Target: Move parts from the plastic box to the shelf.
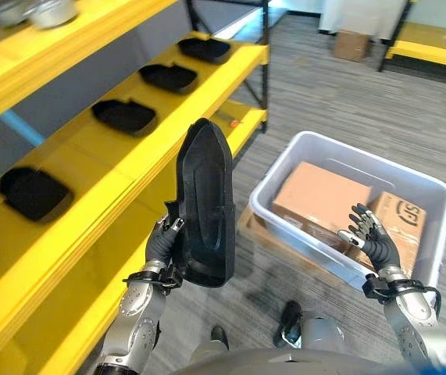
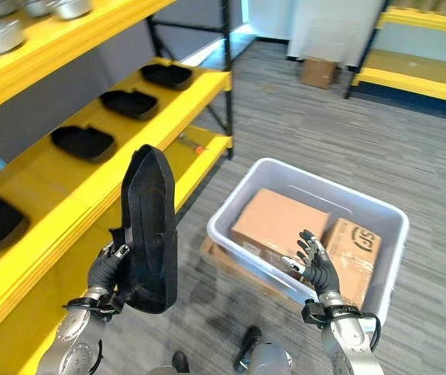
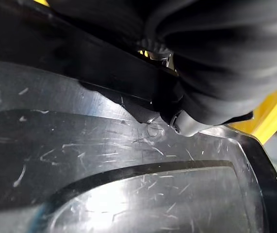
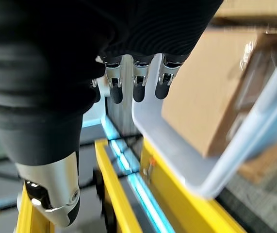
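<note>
black molded part (image 1: 205, 203) upright in left hand (image 1: 162, 244), beside yellow shelf (image 1: 129, 168).

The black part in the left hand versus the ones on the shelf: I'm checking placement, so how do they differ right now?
The held black part stands upright on end, gripped at its left edge by the left hand; the shelf parts lie flat, hollow side up. The held one is up in the air beside the yellow shelf; the others sit spaced in a row on it. All share the same black moulded look.
</note>
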`<state>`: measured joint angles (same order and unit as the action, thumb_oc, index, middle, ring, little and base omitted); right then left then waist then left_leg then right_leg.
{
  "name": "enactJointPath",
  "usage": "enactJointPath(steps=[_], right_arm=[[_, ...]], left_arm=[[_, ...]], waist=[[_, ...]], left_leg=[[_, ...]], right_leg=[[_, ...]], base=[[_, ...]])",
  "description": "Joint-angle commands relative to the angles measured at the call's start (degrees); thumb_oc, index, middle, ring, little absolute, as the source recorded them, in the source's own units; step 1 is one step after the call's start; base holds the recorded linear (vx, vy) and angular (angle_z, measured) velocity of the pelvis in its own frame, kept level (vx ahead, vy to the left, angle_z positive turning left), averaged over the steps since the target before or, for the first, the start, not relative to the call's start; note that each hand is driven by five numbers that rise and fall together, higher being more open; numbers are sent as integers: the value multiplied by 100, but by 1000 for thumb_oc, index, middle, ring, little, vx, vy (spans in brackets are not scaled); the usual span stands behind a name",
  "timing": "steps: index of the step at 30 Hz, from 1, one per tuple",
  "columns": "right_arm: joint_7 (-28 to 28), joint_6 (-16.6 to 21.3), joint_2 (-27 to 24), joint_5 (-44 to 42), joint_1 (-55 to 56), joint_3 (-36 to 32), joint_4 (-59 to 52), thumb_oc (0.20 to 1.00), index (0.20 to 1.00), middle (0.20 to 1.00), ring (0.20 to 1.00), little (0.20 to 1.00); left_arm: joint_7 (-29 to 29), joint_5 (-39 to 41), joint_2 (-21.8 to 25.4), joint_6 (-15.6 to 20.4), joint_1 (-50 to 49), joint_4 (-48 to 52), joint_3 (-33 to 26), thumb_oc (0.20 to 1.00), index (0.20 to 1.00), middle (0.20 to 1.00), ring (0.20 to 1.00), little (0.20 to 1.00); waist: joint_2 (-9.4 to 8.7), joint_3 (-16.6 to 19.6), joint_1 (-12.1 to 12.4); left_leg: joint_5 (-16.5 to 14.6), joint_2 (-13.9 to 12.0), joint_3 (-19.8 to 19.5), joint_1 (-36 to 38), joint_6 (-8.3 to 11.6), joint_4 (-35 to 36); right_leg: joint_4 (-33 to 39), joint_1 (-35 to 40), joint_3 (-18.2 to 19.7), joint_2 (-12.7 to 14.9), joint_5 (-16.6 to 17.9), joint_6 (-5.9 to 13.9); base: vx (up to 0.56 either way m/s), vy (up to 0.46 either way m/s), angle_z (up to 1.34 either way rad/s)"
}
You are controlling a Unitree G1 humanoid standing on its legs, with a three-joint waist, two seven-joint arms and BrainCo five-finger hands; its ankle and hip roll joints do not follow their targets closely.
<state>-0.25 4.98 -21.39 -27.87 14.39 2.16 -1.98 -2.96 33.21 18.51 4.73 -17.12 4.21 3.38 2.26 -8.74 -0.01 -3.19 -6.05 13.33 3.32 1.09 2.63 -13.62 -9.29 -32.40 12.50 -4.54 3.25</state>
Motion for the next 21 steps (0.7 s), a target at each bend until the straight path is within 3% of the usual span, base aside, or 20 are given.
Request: enactJointPath(steps=[1, 2, 6, 8, 10, 11, 12, 14, 16, 18, 21], right_arm=[[157, 145, 21, 73, -250, 250, -214, 1000, 1000, 1000, 1000, 1000], [223, 114, 42, 145, -254, 271, -208, 1000, 1000, 1000, 1000, 1000], [255, 76, 135, 195, -278, 335, -127, 1000, 1000, 1000, 1000, 1000], [229, 85, 216, 196, -329, 365, -76, 1000, 1000, 1000, 1000, 1000], [220, 103, 289, 197, -379, 400, -68, 1000, 1000, 1000, 1000, 1000], [241, 100, 312, 183, -334, 407, -78, 1000, 1000, 1000, 1000, 1000], [242, 101, 311, 183, -333, 406, -78, 1000, 1000, 1000, 1000, 1000], [308, 66, 300, 129, -199, 339, -153, 1000, 1000, 1000, 1000, 1000], [400, 61, 272, 56, 2, 254, -248, 1000, 1000, 1000, 1000, 1000], [474, 52, 248, -41, 178, 154, -288, 1000, 1000, 1000, 1000, 1000], [535, 56, 239, -132, 329, 99, -313, 1000, 1000, 1000, 1000, 1000]], left_arm=[[-86, -131, 18, 430, -1, 504, -610, 200, 200, 200, 200, 200], [-56, -163, 0, 427, -111, 539, -698, 200, 200, 200, 200, 200], [-54, -189, 32, 423, -171, 577, -765, 200, 200, 200, 200, 200], [-62, -210, 76, 426, -130, 575, -767, 200, 200, 200, 200, 200], [-82, -239, 162, 450, -25, 554, -707, 200, 200, 200, 200, 200], [-83, -268, 197, 449, 31, 519, -645, 200, 200, 200, 200, 200], [-83, -268, 197, 449, 32, 518, -644, 200, 200, 200, 200, 200], [-61, -270, 268, 441, 128, 439, -498, 200, 200, 200, 200, 200], [0, -358, 315, 420, 206, 373, -341, 200, 200, 200, 200, 200], [69, -418, 313, 375, 252, 356, -250, 200, 200, 200, 200, 200], [109, -506, 311, 362, 287, 370, -208, 200, 200, 200, 200, 200]], waist=[[-36, -85, 31], [-66, -93, 122], [-114, -112, 241], [-95, -141, 263], [-66, -169, 226], [-64, -168, 153], [-64, -168, 155], [-46, -182, -100], [-49, -232, -385], [-114, -238, -593], [-305, -199, -689]], left_leg=[[2, 268, -335, 328, 59, 227], [-56, 440, -450, 324, -54, 230], [-74, 686, -655, 275, -196, 224], [-68, 771, -777, 260, -256, 221], [-40, 864, -973, 223, -309, 228], [59, 964, -1091, 168, -371, 237], [57, 964, -1089, 168, -370, 237], [117, 1024, -1396, 174, -400, 225], [221, 1048, -1688, 187, -385, 237], [307, 1091, -1934, 142, -355, 237], [414, 1246, -2149, 51, -260, 237]], right_leg=[[1114, 854, -44, 403, 1037, 711], [1127, 872, 3, 542, 1193, 822], [1132, 917, 73, 756, 1424, 966], [990, 871, 258, 816, 1384, 962], [801, 799, 689, 789, 1337, 931], [721, 711, 1017, 700, 1324, 775], [708, 704, 1021, 702, 1315, 774], [577, 524, 2032, 201, 1085, 614], [351, 386, 2731, -412, 721, 465], [254, 270, 2967, -946, 430, 326], [482, 204, 2779, -1463, 412, 184]], base=[[-106, 567, -2], [-69, 490, 2], [-23, 214, 45], [-12, 219, 41], [-12, 252, 63], [-25, 198, 69], [-5, 171, 104], [80, 121, 101], [79, 114, 86], [59, 72, 134], [53, -4, 69]])
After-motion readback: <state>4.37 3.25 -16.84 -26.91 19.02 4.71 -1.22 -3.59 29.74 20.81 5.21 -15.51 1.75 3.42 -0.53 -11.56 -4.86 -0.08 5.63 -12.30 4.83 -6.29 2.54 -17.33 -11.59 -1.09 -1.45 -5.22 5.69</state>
